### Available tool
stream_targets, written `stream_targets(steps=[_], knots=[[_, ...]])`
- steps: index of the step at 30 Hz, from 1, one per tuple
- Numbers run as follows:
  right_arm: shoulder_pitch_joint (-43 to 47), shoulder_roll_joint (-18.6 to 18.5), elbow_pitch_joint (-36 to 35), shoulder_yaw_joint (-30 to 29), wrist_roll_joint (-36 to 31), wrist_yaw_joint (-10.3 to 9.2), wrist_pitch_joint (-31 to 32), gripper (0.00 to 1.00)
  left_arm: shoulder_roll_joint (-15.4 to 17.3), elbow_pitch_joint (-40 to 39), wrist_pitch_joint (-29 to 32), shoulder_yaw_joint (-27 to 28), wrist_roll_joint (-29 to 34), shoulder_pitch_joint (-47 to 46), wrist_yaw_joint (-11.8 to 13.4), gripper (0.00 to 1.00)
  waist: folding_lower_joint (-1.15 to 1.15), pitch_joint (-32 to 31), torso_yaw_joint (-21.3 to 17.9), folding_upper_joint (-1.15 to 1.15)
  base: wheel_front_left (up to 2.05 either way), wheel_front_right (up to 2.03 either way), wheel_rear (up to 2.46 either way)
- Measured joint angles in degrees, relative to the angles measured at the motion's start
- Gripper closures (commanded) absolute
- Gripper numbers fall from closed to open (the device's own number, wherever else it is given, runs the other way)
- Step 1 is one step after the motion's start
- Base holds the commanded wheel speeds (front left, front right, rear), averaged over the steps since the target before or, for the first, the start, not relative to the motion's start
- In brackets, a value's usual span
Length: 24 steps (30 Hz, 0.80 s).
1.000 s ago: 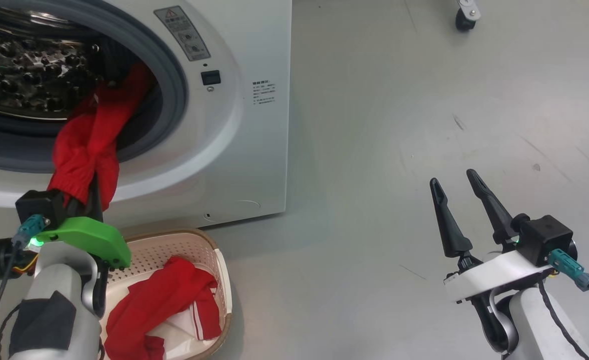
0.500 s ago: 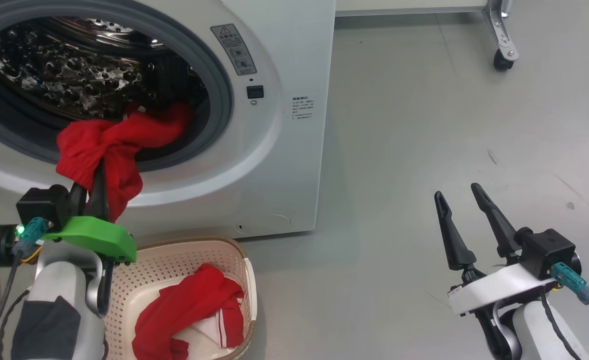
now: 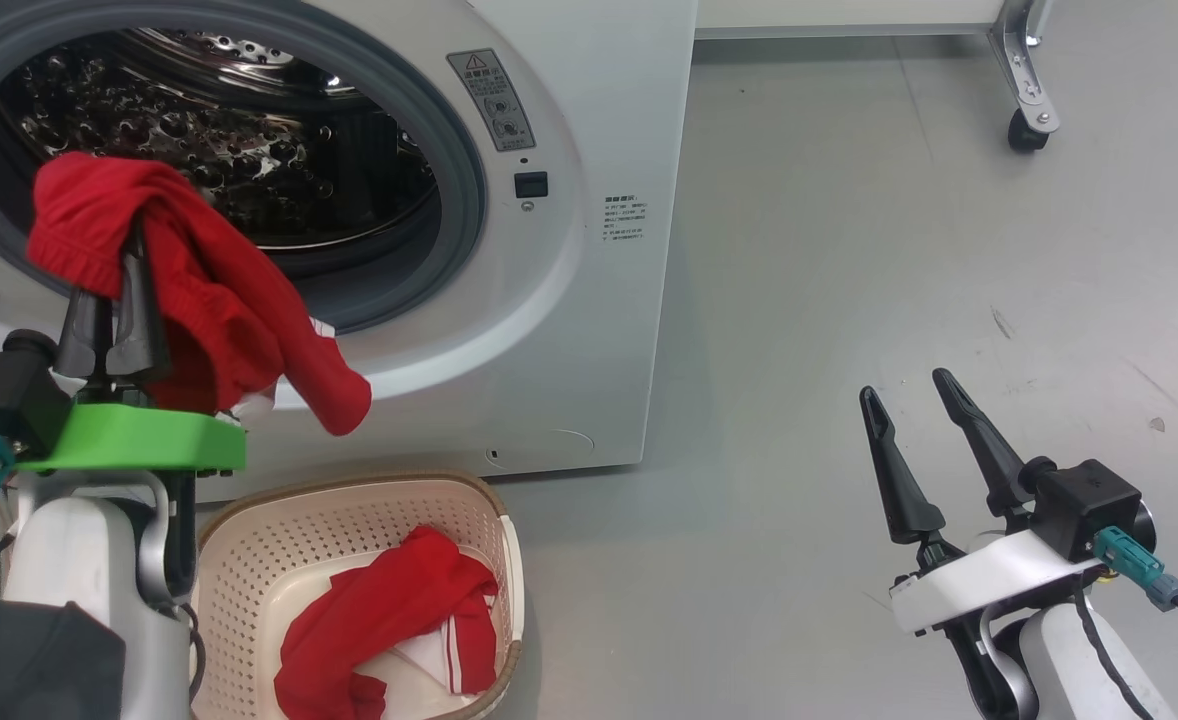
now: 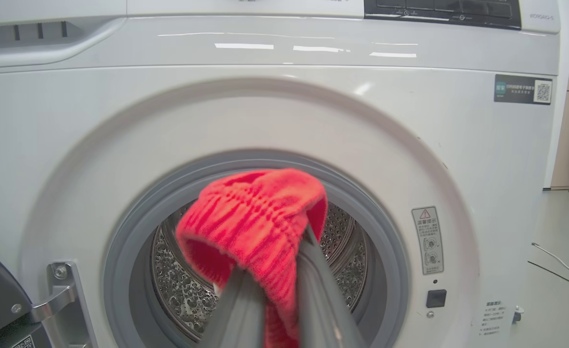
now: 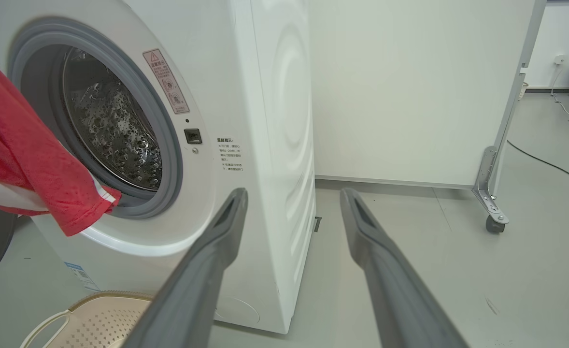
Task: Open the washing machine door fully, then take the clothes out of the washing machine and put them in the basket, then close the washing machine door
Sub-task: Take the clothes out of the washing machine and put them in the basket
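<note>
Before one white washing machine (image 3: 589,330), whose round mouth stands uncovered, two red garments are counted. One garment (image 3: 219,320) is pinched in the left pincer (image 3: 124,280), which is closed narrowly on the cloth. It is held outside the mouth, above the one cream basket (image 3: 349,485) on the floor. The second garment (image 3: 389,610) is seen lying inside that basket. The right pincer (image 3: 904,385) is spread wide over the floor, well apart to the right.

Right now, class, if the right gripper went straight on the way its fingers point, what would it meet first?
Likely the washing machine, its white side near the front corner: the open right gripper frames it in the right wrist view. Depth is unclear; it could pass alongside.
</note>
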Motion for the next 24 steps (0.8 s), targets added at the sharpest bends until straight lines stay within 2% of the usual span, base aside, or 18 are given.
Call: stream_targets(steps=[7, 18, 24], knots=[[0.0, 0.0, -0.5, 0.4, -0.2, 0.00, 0.0, 0.00, -0.4, -1.7, -0.3, -1.4, 0.5, 4.3, 0.0, 1.00, 0.00, 0.3, 0.0, 0.00, 0.00, 0.00, 0.00], [0.0, 0.0, -1.3, 1.3, -0.2, 0.00, 0.0, 0.00, -0.5, 0.8, -0.2, -5.8, 0.8, 9.7, -1.1, 1.00, 0.00, 3.0, -0.8, 0.00, 0.00, 0.00, 0.00], [-0.6, 0.0, -2.2, 1.6, -0.2, 0.00, 0.0, 0.00, -0.6, 3.5, 1.8, -7.9, 1.5, 11.3, -1.4, 1.00, 0.00, 5.9, -1.8, 0.00, 0.00, 0.00, 0.00]])
